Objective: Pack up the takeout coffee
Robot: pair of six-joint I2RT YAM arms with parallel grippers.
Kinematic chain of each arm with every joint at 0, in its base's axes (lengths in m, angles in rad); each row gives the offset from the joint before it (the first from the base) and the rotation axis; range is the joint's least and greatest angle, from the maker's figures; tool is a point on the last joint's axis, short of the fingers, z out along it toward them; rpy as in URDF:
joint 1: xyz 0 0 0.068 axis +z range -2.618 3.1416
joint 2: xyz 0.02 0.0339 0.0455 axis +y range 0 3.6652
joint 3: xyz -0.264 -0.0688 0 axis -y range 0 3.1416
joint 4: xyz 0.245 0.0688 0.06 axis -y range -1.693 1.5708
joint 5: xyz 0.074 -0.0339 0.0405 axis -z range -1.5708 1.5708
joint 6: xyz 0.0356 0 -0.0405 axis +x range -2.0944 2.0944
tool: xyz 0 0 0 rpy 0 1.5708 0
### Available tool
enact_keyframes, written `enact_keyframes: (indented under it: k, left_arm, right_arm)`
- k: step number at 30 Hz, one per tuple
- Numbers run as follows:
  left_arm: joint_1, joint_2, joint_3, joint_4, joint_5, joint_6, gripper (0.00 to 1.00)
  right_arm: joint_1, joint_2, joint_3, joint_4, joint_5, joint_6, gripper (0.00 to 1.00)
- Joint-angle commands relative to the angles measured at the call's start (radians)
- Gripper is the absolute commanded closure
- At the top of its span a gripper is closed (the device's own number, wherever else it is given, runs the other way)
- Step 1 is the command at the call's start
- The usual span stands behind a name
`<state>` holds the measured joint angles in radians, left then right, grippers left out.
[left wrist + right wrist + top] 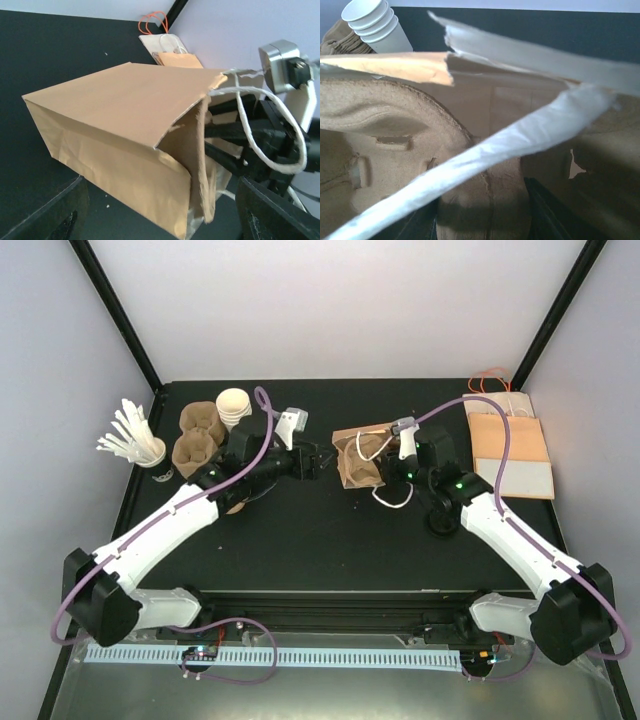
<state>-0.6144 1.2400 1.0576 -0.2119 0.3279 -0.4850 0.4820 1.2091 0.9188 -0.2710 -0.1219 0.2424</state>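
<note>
On black table [330, 530], bag's [358, 468] mouth faces right jaws.

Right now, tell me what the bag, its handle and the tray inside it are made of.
Brown paper bag: matte kraft paper, creased, torn rim. Handle: white twisted cord, likely paper. Cup carrier: probably moulded pulp, by its fibrous, embossed look.

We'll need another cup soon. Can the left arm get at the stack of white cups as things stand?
Probably yes: the stack of white cups stands uncovered just beyond the left arm, and the left gripper is open and empty.
</note>
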Motion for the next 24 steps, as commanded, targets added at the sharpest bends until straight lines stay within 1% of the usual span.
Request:
enact_keyframes:
  k: [1,3,7,11,19,21,24]
  left_arm:
    - [0.005,0.089,0.108,-0.040,-0.051,-0.035,0.17]
    - [0.004,0.116,0.141,-0.069,-0.038,-0.046,0.18]
    - [0.003,0.148,0.129,-0.008,-0.017,-0.092,0.27]
    - [0.003,0.186,0.156,-0.001,-0.009,-0.112,0.35]
    - [0.001,0.238,0.160,0.013,-0.033,-0.164,0.37]
    - [-0.003,0.249,0.168,0.009,-0.040,-0.161,0.45]
    - [-0.004,0.246,0.188,-0.035,-0.082,-0.131,0.60]
  right_arm:
    - [-0.003,0.002,0.035,0.013,-0.012,0.008,0.57]
    - [-0.002,0.007,0.041,0.006,-0.012,0.009,0.57]
    - [-0.002,0.006,0.036,0.002,-0.013,0.006,0.57]
    - [-0.002,0.003,0.027,0.005,-0.012,0.004,0.57]
    - [-0.001,0.004,0.026,0.003,-0.010,0.000,0.57]
    - [-0.002,0.003,0.026,-0.005,0.003,0.003,0.57]
    - [-0.002,0.003,0.039,-0.033,0.035,0.002,0.57]
